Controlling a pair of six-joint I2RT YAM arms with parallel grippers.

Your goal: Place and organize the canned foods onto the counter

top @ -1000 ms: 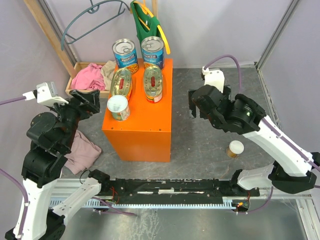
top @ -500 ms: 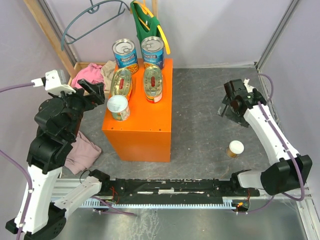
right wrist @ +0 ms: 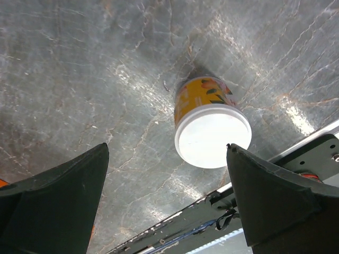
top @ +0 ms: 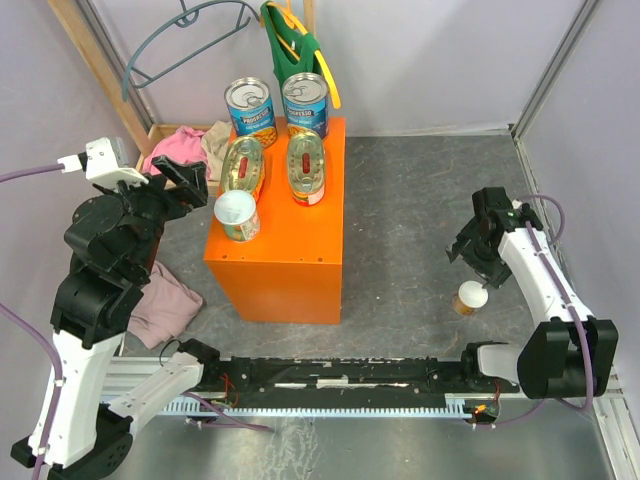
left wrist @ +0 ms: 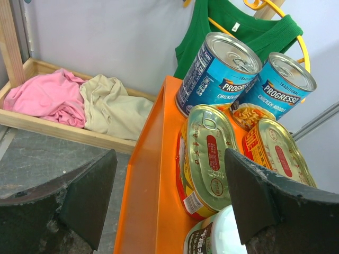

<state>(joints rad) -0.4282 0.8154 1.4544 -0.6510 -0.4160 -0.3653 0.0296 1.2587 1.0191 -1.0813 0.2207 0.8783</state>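
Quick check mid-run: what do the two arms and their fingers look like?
The left arm and right arm have white links, black joints and a purple cable at each wrist. Their fingers are broad, dark grey, rough wedges.

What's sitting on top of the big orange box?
On the orange box: two tall blue cans at the back, two flat oval tins before them, one small white-lidded can by the left edge, further forward. The box top under each can is hidden.
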